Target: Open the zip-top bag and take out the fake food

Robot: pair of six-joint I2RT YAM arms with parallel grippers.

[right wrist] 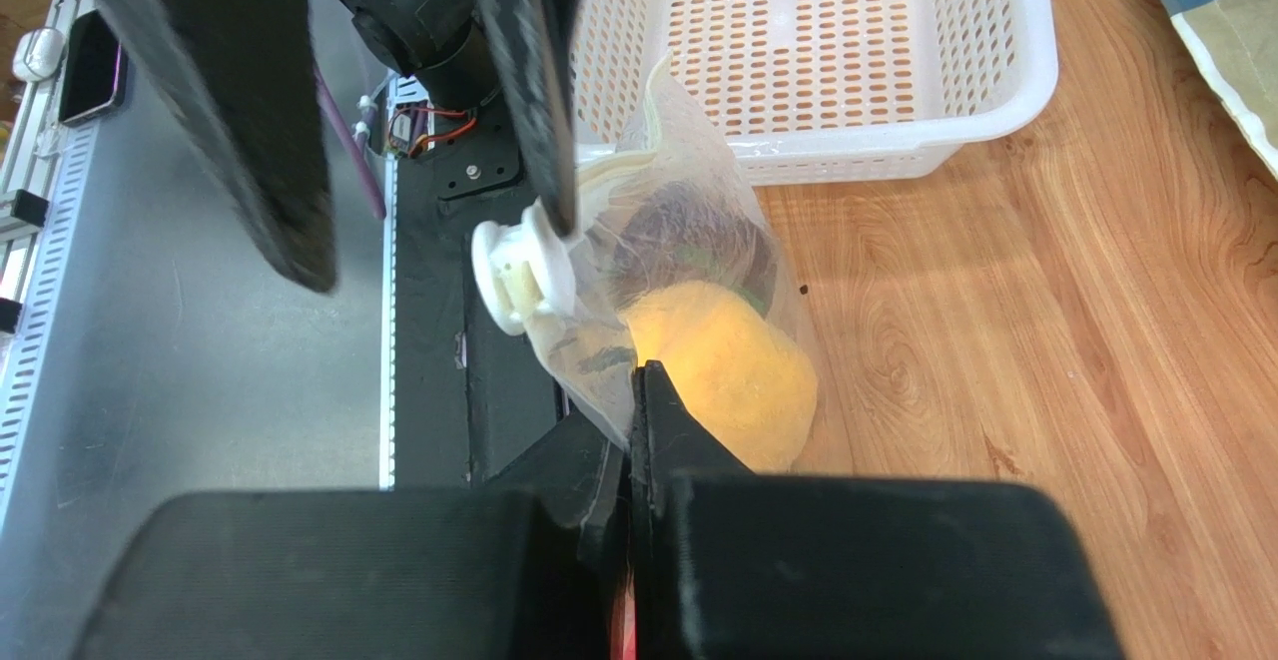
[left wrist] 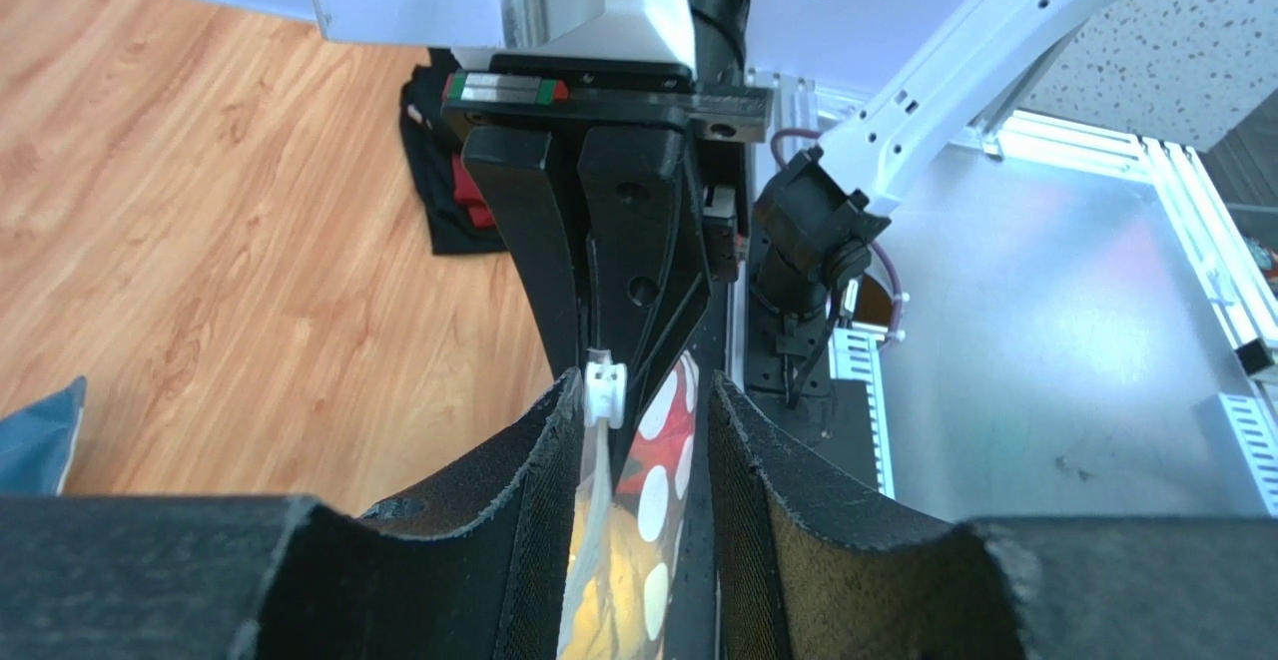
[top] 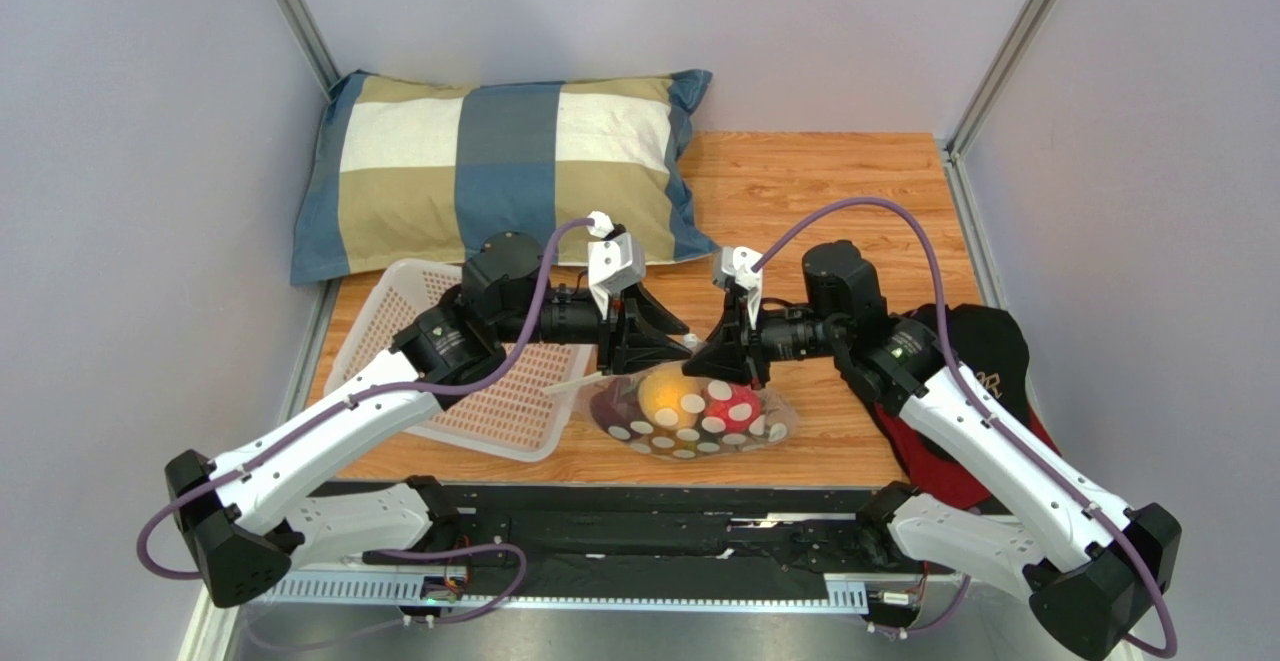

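Opening step: my right end effector (right wrist: 636,418) pinches the zip-top bag (top: 694,409) above the counter (top: 842,196) beside the white basket (top: 421,294), left end effector (left wrist: 638,421) spread around its slider (left wrist: 603,388), fake food (right wrist: 728,368) inside, so next I'd clamp that slider and pull.

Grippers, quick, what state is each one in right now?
Left gripper: open, fingers either side of the clear, white-spotted zip-top plastic bag.
Right gripper: shut on that bag.

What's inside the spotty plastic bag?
Through the spotty bag you can see a yellow-orange fruit, a red berry and a dark purple piece. Anything tucked underneath them is hidden.
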